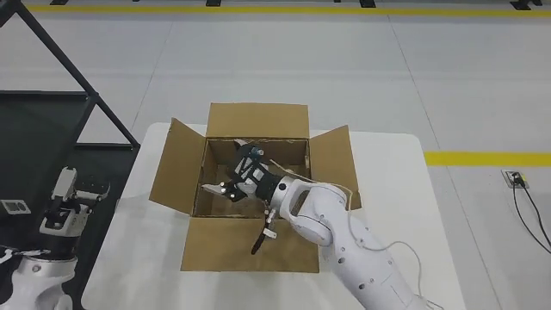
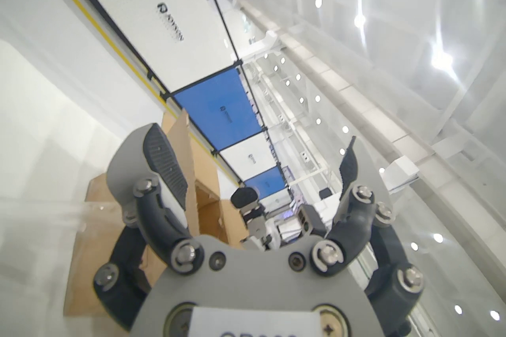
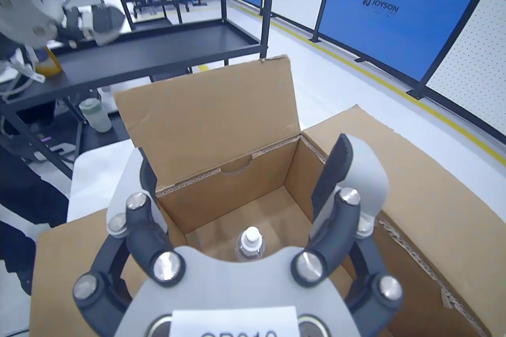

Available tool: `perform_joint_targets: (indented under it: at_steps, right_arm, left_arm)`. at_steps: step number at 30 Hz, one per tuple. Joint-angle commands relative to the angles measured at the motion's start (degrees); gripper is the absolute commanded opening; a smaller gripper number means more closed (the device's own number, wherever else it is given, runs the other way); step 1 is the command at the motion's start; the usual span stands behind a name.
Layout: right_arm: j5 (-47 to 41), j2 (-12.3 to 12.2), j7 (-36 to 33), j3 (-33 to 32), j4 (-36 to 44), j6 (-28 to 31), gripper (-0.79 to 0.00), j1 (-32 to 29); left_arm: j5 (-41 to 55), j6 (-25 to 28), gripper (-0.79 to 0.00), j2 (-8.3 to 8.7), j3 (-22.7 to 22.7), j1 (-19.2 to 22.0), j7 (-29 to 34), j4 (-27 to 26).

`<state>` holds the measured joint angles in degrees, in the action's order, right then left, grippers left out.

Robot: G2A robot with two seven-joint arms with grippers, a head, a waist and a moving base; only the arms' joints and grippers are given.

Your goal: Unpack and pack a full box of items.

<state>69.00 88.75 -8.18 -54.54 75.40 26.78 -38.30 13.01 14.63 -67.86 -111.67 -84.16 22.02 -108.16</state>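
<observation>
An open cardboard box (image 1: 250, 189) stands on the white table (image 1: 396, 189) with all its flaps folded out. Inside it, in the right wrist view, a clear bottle with a white cap (image 3: 249, 241) stands upright on the box floor (image 3: 253, 212). My right gripper (image 1: 234, 170) (image 3: 243, 157) is held open over the box, pointing about level, above the bottle and apart from it. My left gripper (image 1: 79, 188) (image 2: 253, 141) is open and holds nothing, off the table's left side, pointing upward past the box (image 2: 185, 196).
A black shelf rack (image 1: 43, 129) (image 3: 158, 46) stands left of the table, close to the left arm (image 3: 35, 10). An orange bottle (image 3: 49, 64) sits on it, a pale bottle (image 3: 95, 115) lower down. Bare table surface lies right of the box.
</observation>
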Motion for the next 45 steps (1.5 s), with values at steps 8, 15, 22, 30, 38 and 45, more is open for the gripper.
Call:
perform_joint_targets:
  at_steps: [8,15,22,30,38,45]
  right_arm:
    - [-9.1,-4.0,1.9,-17.1,11.5,8.5,0.0,-12.4]
    - [-23.1,-6.5,-4.4,-30.0,20.9,13.3,0.0,-22.1]
    - [-25.5,-6.8,-5.9,-31.7,21.6,13.6,0.0,-23.1]
    - [-28.2,-7.0,-5.2,-32.5,21.6,12.7,0.0,-23.7]
    - [-47.6,-9.1,-22.0,-39.7,15.1,6.6,0.0,-21.1]
    - [-54.3,-10.7,-35.9,-40.9,9.4,0.2,0.0,-17.0]
  left_arm:
    - [-5.6,-2.6,0.0,0.72,5.6,3.1,8.4,0.5]
    - [-7.8,-2.8,0.0,0.87,9.3,3.7,10.0,0.1]
    - [-9.6,-3.0,0.0,0.98,12.4,4.2,10.7,-0.6]
    - [-12.1,-3.8,0.0,1.07,16.6,5.9,11.5,-0.5]
    - [-13.7,-4.8,0.0,1.03,21.1,8.7,12.1,0.6]
    - [-15.6,-5.7,0.0,0.99,24.7,11.5,12.6,3.0]
